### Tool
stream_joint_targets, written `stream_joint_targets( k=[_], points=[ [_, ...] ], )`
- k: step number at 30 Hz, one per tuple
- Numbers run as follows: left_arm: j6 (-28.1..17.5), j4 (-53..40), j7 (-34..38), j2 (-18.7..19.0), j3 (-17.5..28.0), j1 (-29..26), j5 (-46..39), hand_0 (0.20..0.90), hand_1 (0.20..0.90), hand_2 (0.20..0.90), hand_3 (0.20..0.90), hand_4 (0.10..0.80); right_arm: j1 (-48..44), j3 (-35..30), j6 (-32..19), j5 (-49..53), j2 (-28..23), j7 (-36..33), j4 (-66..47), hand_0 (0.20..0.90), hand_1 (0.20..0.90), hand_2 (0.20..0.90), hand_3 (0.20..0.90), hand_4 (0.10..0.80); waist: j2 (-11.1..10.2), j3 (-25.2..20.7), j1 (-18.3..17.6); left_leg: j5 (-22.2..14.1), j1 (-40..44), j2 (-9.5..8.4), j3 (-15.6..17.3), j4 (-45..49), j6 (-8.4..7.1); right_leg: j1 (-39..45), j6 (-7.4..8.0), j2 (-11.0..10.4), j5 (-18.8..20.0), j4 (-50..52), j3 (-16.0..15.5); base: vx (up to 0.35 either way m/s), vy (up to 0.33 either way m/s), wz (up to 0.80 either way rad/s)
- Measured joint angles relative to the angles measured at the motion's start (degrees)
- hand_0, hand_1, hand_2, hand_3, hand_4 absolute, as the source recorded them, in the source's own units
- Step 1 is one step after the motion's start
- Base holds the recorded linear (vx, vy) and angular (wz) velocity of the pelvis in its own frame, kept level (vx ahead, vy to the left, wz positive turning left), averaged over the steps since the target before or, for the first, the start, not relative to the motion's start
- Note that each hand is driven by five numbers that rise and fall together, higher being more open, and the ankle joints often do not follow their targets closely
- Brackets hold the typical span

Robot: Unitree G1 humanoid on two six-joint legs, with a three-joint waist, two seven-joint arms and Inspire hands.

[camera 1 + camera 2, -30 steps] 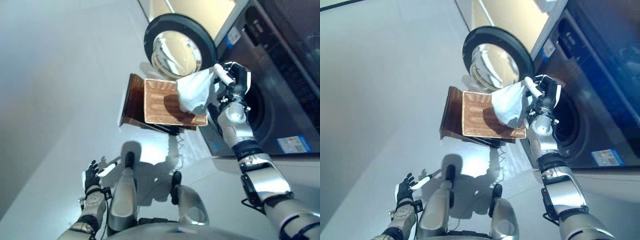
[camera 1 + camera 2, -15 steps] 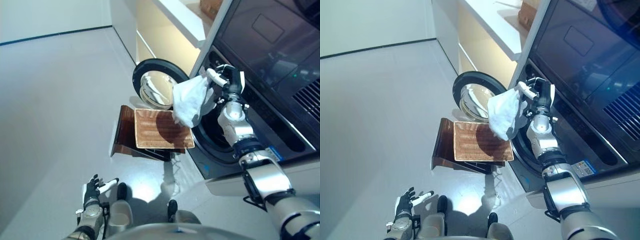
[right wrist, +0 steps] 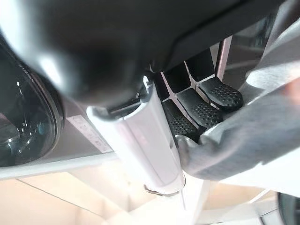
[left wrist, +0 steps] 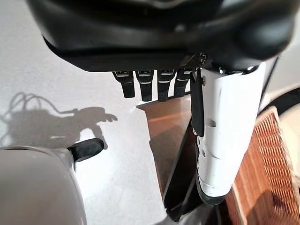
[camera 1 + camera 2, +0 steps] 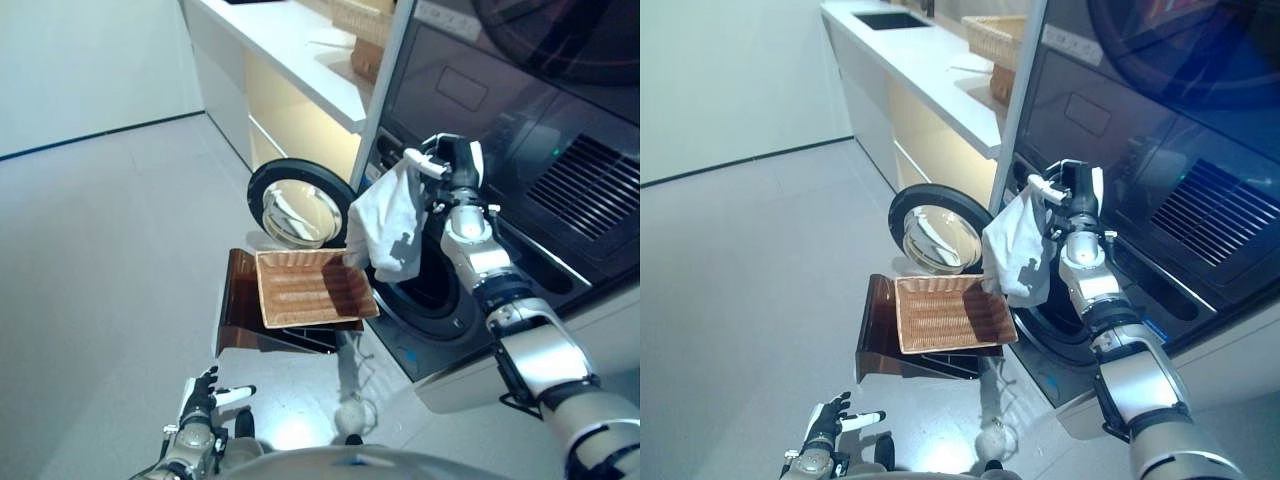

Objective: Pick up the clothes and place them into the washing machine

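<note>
My right hand (image 5: 447,165) is shut on a pale grey cloth (image 5: 388,226) and holds it up in front of the washing machine's dark drum opening (image 5: 437,288). The cloth hangs down from the thumb and fingers, over the far right corner of the wicker basket (image 5: 303,289). In the right wrist view the thumb (image 3: 152,145) and fingers (image 3: 206,108) pinch the cloth (image 3: 243,140). The basket rests on the low dark brown box (image 5: 238,312) and I see no clothes in it. My left hand (image 5: 205,400) hangs low near the floor, fingers straight and empty.
The machine's round door (image 5: 296,208) stands open to the left, behind the basket. A white counter (image 5: 930,65) with a wicker basket (image 5: 998,35) on it runs along the wall beyond the machine. Bare grey floor lies to the left.
The camera has tilted up, so the whole scene has shifted. My right hand with the cloth has risen from over the basket to the front of the drum opening. The left hand stays low.
</note>
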Motion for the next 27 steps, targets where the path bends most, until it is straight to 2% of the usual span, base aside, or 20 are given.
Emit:
stream_joint_targets(
  k=[5,9,12,17,23,27],
  points=[
    [0.7,0.0,-0.5,-0.3,-4.7,-0.6,4.5,0.900,0.900,0.900,0.900,0.800,-0.1,1.0,1.1,-1.5,0.0,1.3,0.0,0.200,0.200,0.200,0.200,0.300,1.7,-1.2,-1.0,-0.1,0.7,0.18,0.9,0.0,0.15,0.2,-0.01,0.0,0.7,-0.8,1.2,-0.004,-0.012,-0.11],
    [0.8,-0.2,-0.6,-0.1,-6.4,-1.1,5.8,0.900,0.900,0.900,0.900,0.800,-0.2,2.8,1.1,-2.4,0.2,1.4,0.0,0.200,0.200,0.200,0.200,0.300,1.8,-1.4,-1.8,-0.1,1.8,0.12,1.3,0.0,0.23,1.3,0.02,0.0,0.7,-1.2,1.3,-0.010,-0.010,-0.05],
    [0.6,-4.2,-0.5,1.8,-8.9,-2.5,5.9,0.900,0.900,0.900,0.900,0.800,-0.2,2.8,1.1,-2.4,0.2,1.7,0.1,0.200,0.200,0.200,0.200,0.300,1.9,-1.4,-1.9,-0.2,1.9,0.21,1.1,-0.1,0.18,1.9,-0.02,0.0,1.1,-1.8,1.3,-0.007,-0.001,0.04],
    [-0.8,-11.7,0.0,5.9,-11.1,-9.2,6.1,0.900,0.900,0.900,0.900,0.800,-0.3,3.2,1.1,-2.4,0.2,2.6,0.1,0.200,0.200,0.200,0.200,0.300,2.1,-1.5,-2.1,-0.3,2.0,0.12,1.2,-0.1,0.10,2.0,0.03,-0.2,1.2,-1.8,1.3,-0.012,0.000,0.00],
    [-0.7,-16.1,0.8,8.5,-11.4,-17.0,6.1,0.900,0.900,0.900,0.900,0.800,-0.3,4.0,1.1,-2.6,0.3,2.8,0.1,0.200,0.200,0.200,0.200,0.300,2.3,-1.6,-2.1,0.0,1.9,0.10,1.2,-0.1,0.14,2.1,0.00,-0.1,1.5,-2.3,1.3,0.000,0.000,0.00],
    [-0.9,-18.9,1.0,10.2,-13.2,-21.3,6.7,0.900,0.900,0.900,0.900,0.800,-0.3,4.6,1.2,-3.5,0.4,3.7,0.1,0.200,0.200,0.200,0.200,0.300,2.3,-1.6,-2.2,0.0,1.9,0.00,1.1,-0.1,0.11,2.2,-0.01,-0.1,1.6,-2.5,1.2,0.000,0.000,0.00]
  ],
)
